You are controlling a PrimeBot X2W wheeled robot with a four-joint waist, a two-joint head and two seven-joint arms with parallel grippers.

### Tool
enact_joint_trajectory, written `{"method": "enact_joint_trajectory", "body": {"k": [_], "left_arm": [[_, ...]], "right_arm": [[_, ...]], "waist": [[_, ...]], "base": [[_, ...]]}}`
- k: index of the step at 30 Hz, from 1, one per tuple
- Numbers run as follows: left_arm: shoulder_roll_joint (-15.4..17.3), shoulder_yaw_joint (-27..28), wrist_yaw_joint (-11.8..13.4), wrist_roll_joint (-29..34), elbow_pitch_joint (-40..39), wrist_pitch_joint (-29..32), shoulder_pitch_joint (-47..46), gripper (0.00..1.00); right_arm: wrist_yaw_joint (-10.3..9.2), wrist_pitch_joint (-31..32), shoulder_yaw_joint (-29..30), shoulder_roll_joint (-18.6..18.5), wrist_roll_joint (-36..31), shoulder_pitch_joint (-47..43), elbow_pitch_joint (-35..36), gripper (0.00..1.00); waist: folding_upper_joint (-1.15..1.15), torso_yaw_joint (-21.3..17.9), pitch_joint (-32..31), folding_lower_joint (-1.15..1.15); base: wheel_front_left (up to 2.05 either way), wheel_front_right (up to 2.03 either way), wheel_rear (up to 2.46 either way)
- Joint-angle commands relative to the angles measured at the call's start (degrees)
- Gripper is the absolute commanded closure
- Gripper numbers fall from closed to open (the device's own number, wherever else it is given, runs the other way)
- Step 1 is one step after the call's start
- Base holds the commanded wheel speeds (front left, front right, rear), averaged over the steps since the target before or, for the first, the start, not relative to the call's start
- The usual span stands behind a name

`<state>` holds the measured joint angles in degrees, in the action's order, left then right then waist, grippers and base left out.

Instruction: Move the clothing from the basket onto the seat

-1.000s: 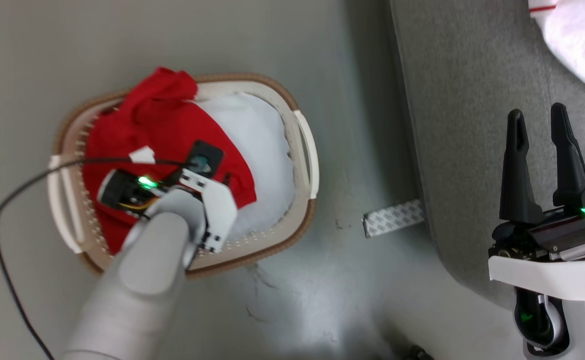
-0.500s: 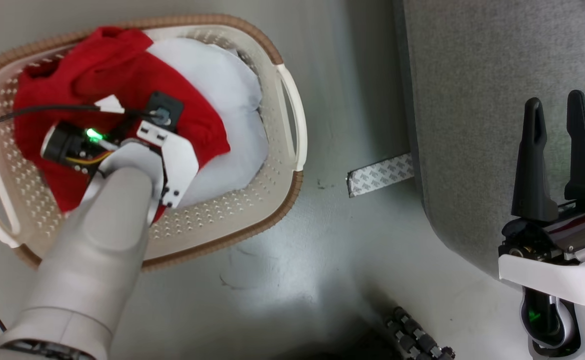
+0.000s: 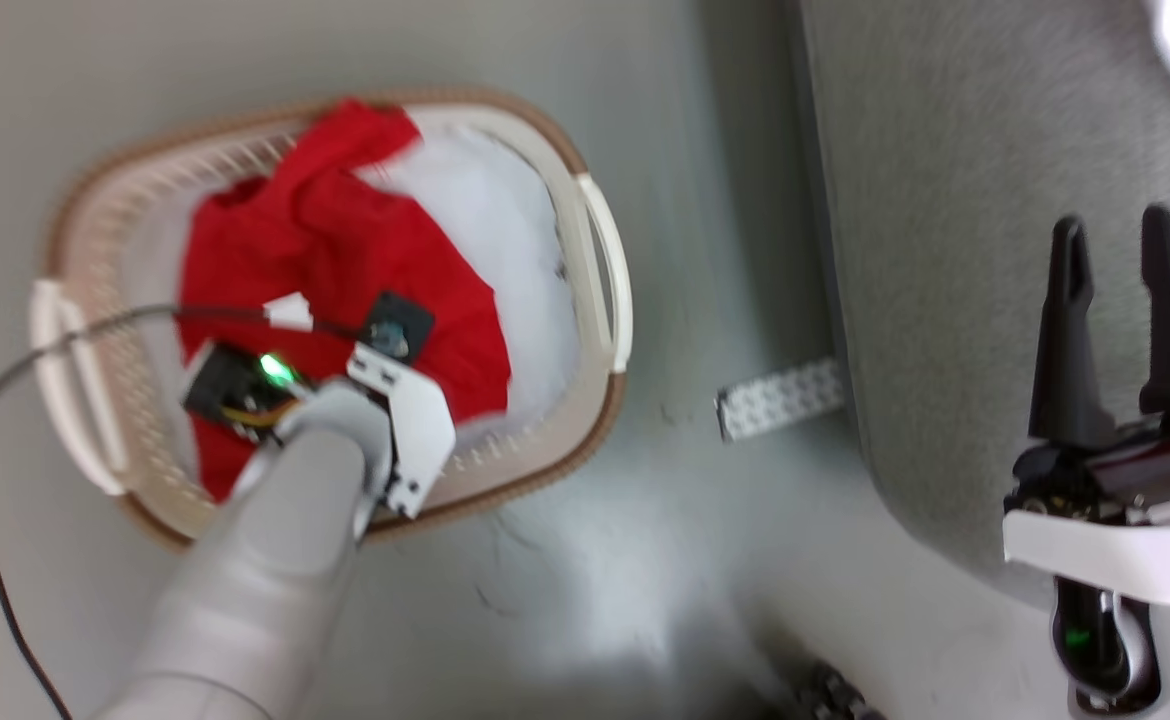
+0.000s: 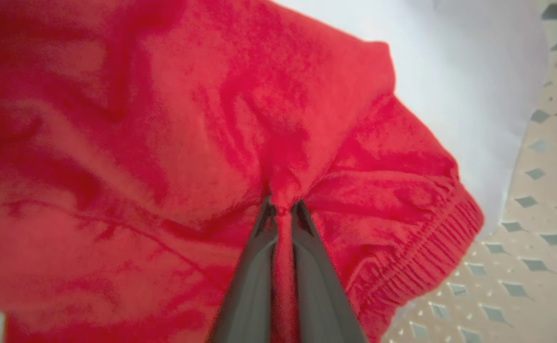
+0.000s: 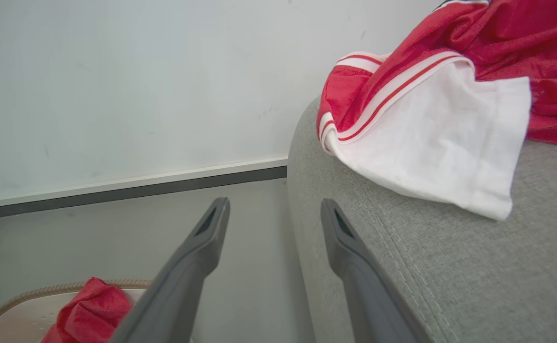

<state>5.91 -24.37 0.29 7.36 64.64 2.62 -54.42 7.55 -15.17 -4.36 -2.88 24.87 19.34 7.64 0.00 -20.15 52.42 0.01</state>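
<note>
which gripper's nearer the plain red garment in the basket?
Left. The left gripper is shut on a fold of the plain red garment in the basket; the right gripper hangs open at the edge of the seat, apart from it.

Item one: plain red garment (image 3: 345,260), which I am seeing lying crumpled in the basket, with one fold pinched between the fingers of the left gripper (image 4: 282,207).
Item two: oval cream basket (image 3: 613,290), brown-rimmed and perforated, standing near the seat but apart from it.
Item three: red jersey (image 5: 431,143) with a white panel and striped trim, lying draped on the grey woven seat (image 5: 497,247) near its rounded edge.
</note>
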Motion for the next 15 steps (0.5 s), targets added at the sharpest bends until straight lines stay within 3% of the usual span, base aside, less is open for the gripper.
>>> {"method": "enact_joint_trajectory", "body": {"k": [1, 15], "left_arm": [[-0.8, 0.5, -0.2, -1.3, 0.3, -1.7, 1.9, 1.00], [-3.0, 3.0, -3.7, -11.8, 0.0, -11.5, 14.6, 1.00]], "right_arm": [[-0.13, 0.0, 0.5, 0.0, -0.8, -1.9, -1.0, 0.00], [-0.13, 0.0, 1.5, -0.1, -5.7, -14.1, -5.6, 0.00]], "waist": [[0.00, 3.3, -7.8, -0.01], [0.00, 8.8, -33.6, -0.01]], "base": [[0.00, 0.00, 0.00], [0.00, 0.00, 0.00]]}}
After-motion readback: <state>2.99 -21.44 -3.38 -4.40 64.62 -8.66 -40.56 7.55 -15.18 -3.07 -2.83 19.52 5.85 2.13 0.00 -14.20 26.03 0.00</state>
